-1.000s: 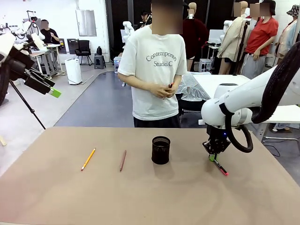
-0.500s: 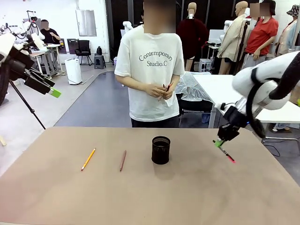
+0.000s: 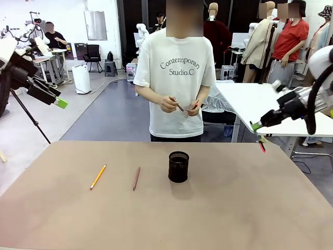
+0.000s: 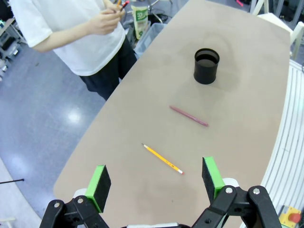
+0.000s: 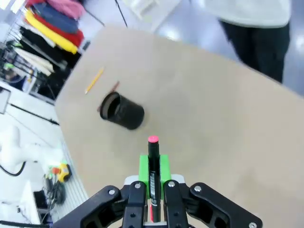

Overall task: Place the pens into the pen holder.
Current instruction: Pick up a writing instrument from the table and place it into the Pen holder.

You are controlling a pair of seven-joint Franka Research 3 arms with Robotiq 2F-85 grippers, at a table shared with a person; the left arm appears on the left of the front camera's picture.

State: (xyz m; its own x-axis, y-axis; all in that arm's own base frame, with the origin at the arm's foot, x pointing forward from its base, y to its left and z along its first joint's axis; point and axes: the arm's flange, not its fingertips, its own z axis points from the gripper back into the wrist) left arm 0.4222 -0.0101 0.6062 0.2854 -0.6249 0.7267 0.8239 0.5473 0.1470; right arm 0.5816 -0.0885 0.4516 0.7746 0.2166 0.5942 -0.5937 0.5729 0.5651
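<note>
The black mesh pen holder stands upright mid-table. Left of it lie an orange-yellow pencil and a reddish-brown pen. My right gripper hangs high above the table's right edge, shut on a dark pen with a pink-red tip. The right wrist view has that gripper clamping the pen, with the holder far below. My left gripper is raised at the far left, open. In the left wrist view, the left gripper is well above the pencil, brown pen and holder.
A person stands at the table's far side; the hands hold a few more pens at chest height. A white table stands behind on the right. Bare tabletop spreads in front of and right of the holder.
My right gripper has lifted the pink-tipped pen off the table, rising and swinging to the right. The person's hands have shifted. The left arm has not moved.
</note>
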